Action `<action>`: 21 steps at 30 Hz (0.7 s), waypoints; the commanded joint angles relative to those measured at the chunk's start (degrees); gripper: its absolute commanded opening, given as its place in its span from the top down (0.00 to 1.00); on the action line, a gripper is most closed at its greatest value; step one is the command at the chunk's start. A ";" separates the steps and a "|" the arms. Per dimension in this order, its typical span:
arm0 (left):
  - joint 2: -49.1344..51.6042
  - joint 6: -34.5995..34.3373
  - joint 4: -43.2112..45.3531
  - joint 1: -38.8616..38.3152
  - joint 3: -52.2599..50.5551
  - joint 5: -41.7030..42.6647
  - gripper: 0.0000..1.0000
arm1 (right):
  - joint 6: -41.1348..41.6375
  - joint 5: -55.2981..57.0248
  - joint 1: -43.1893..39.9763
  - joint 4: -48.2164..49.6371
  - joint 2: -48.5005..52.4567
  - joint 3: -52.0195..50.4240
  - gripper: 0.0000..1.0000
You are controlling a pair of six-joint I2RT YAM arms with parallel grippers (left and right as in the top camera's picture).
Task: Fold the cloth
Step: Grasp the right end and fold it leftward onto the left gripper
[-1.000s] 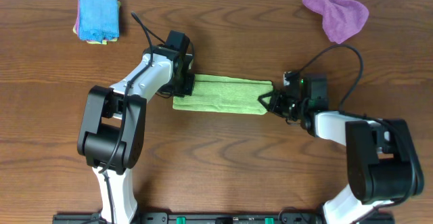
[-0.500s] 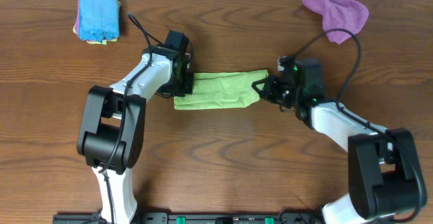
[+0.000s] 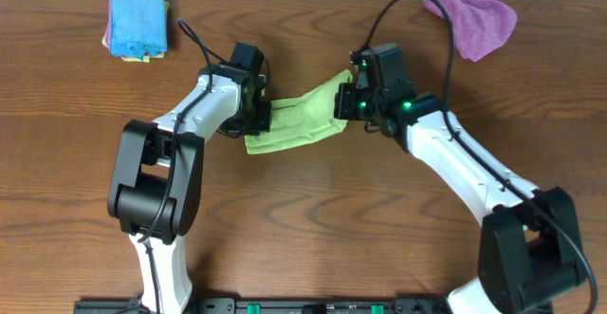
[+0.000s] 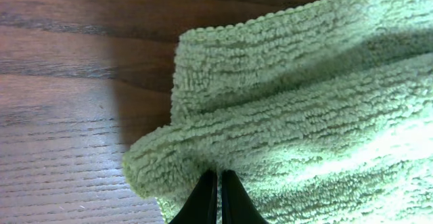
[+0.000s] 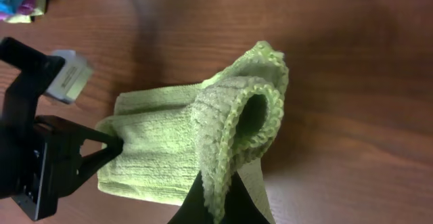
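Observation:
A green cloth (image 3: 299, 120) lies folded lengthwise on the wooden table. My left gripper (image 3: 261, 120) is shut on its left end and pins it near the table; the left wrist view shows the fingertips (image 4: 218, 183) closed in the green cloth (image 4: 304, 102). My right gripper (image 3: 346, 103) is shut on the cloth's right end, lifted above the table and carried over toward the left. In the right wrist view the held end of the cloth (image 5: 237, 122) curls over my fingers (image 5: 220, 197).
A stack of folded cloths, blue on top, sits at the far left. A crumpled purple cloth (image 3: 471, 18) lies at the far right. The left gripper's body (image 5: 40, 136) shows in the right wrist view.
My right gripper has lifted the cloth's right end and moved it left and away, shortening the cloth. The left gripper has stayed in place on the left end.

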 commanded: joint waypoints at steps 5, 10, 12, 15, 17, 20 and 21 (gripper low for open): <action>2.56 -0.42 -0.94 -0.59 -1.77 3.10 0.94 | -3.08 5.97 4.44 -1.20 3.37 0.63 0.99; 2.56 -0.44 -1.20 -0.59 -1.77 3.15 0.94 | -3.52 7.17 5.66 -2.03 5.53 0.63 0.98; 2.56 -0.44 -1.53 -0.66 -1.77 3.65 0.94 | -3.50 7.17 6.10 -1.86 6.12 0.63 0.98; 2.56 -1.51 -1.55 -1.14 -1.77 4.57 0.94 | -3.52 7.21 6.88 -0.17 6.32 0.63 0.98; 2.56 -1.75 -1.55 -1.46 -1.77 4.57 0.94 | -3.52 7.19 7.17 0.81 6.32 0.63 0.99; 2.56 -1.75 -1.53 -2.32 -1.77 4.57 0.94 | -3.98 7.17 8.15 1.22 6.34 0.63 0.98; 2.56 -1.75 -1.49 -2.54 -1.77 4.57 0.94 | -4.00 7.17 8.55 1.18 6.34 0.63 0.99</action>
